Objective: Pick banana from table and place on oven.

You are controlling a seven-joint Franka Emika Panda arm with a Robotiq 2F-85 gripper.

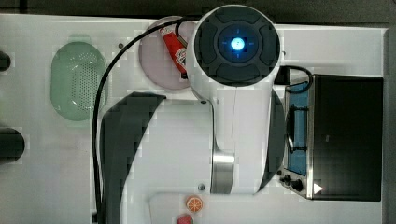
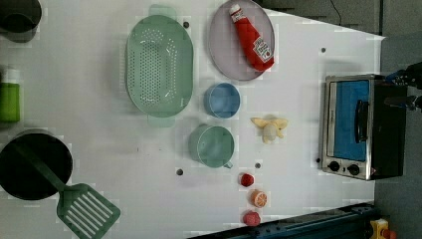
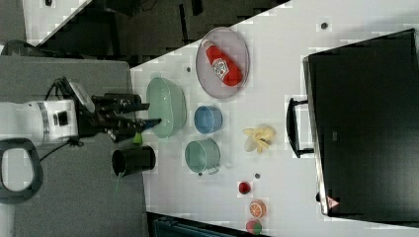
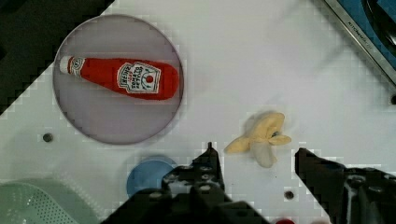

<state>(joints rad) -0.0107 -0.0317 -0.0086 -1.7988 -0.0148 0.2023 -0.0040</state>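
Top view: a white desk with dark holes carries one oven at the top view's right; the arm covers the middle.

Left view: one banana lies on the desk between the oven and two cups, one blue, one green. One colander, one plate with one ketchup bottle.

Right view: the fingers stand apart, empty, far from the banana.

Wrist view: the banana lies between the open fingers' tips.

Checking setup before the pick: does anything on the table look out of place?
Only the ketchup bottle looks odd: it lies on its side across the grey plate. The banana lies on the table, peel splayed.
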